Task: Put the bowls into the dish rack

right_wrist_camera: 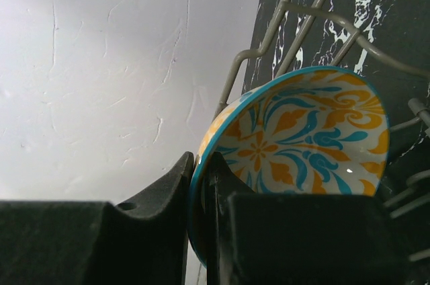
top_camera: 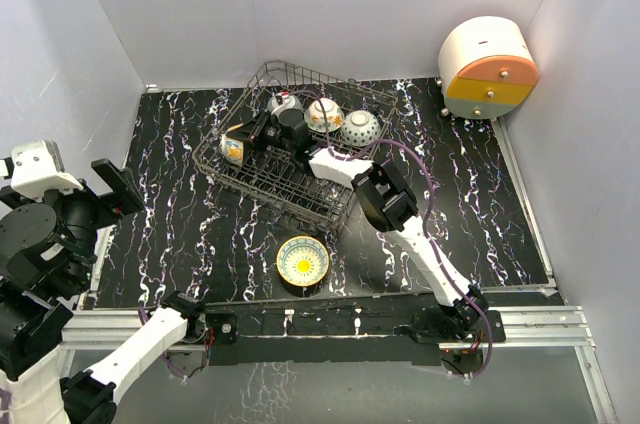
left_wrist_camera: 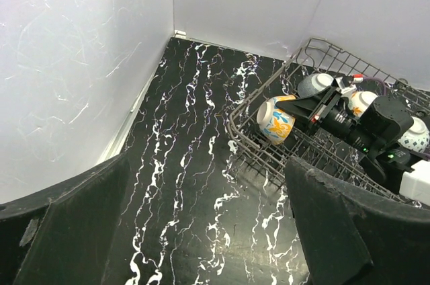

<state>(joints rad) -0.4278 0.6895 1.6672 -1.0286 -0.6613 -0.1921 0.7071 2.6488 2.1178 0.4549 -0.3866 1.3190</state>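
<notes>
Orange-blue floral bowl: pinches its rim with right gripper, holds it on edge inside dish rack, left end. Holds left gripper spread wide, empty, apart from rack.

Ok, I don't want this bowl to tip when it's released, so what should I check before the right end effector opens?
1. Right end effector pinches the rim of the orange-blue bowl: ok.
2. That bowl is inside the dish rack, at its left end: ok.
3. Bowl seated between tines so it stays on edge: cannot tell.
4. Bowl apart from the grey bowl behind it: ok.
5. Left end effector open and well clear of the rack: ok.
6. All bowls loaded: not ok, the sunflower bowl sits on the table in front of the rack.
</notes>
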